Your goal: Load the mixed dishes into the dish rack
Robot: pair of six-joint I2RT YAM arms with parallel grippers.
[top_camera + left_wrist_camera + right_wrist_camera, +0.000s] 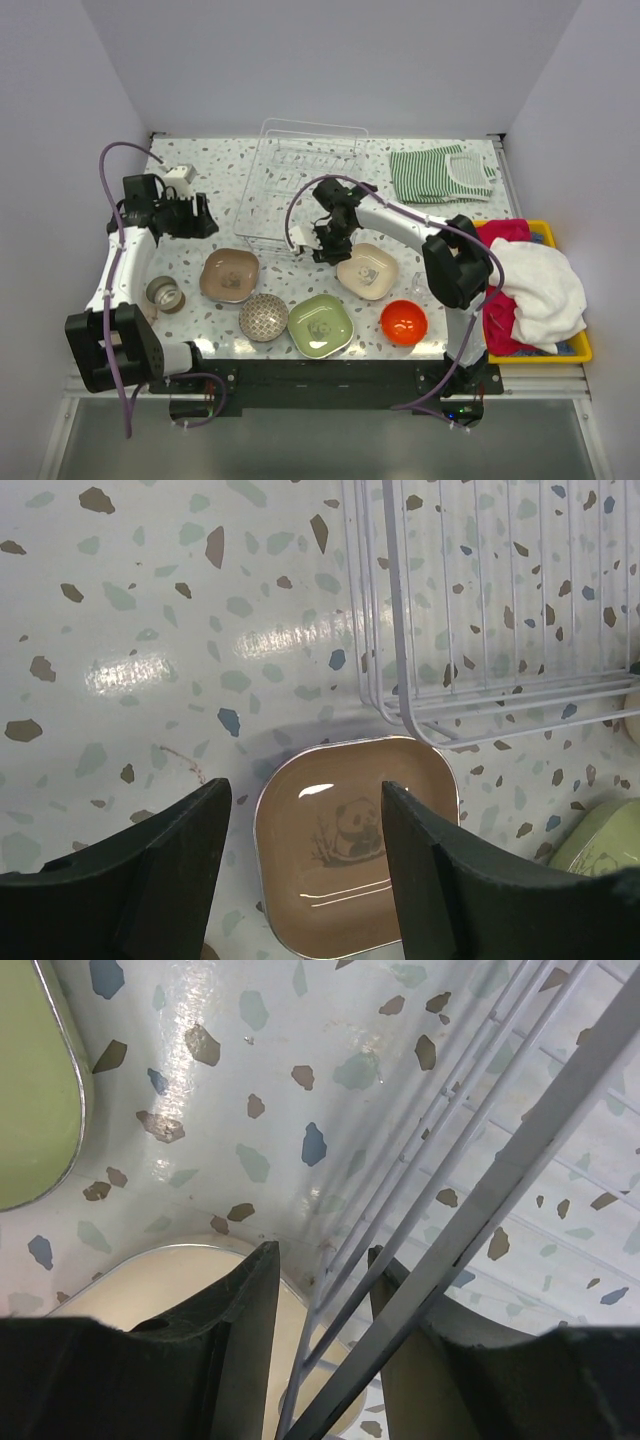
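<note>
Top external: white speckled terrazzo bench (200, 200) carries everything. See-through wire-grid dish rack (300, 170) sits far middle, set at a slant. Yellow tray (565, 352) at the right edge holds a white cloth (540, 290) and a red one. Striped green cloth (430, 172) lies far right, beside the rack.

My right gripper (325, 245) is at the rack's near edge, toward its right end. In the right wrist view its fingers (245, 1310) stand partly apart with rack wires running between them. Can't tell if they pinch the wire. My left gripper (205, 218) hangs left of the rack, fingers spread wide, nothing between them.

All dishes lie on the bench in front of the rack:
- Brown rounded-square plate (229, 275) is below my left gripper, just beside the rack's near corner, with a panda drawing inside.
- Cream rounded-square plate (367, 271) is just right of my right gripper.
- Green rounded-square plate (320, 325) is near the front edge, middle.
- Grey patterned bowl (264, 317) is just left of the green plate.
- Glossy orange-red bowl (404, 322) is right of the green plate.
- Small grey cup (165, 294) is left of the brown plate, beside my left arm.
</note>
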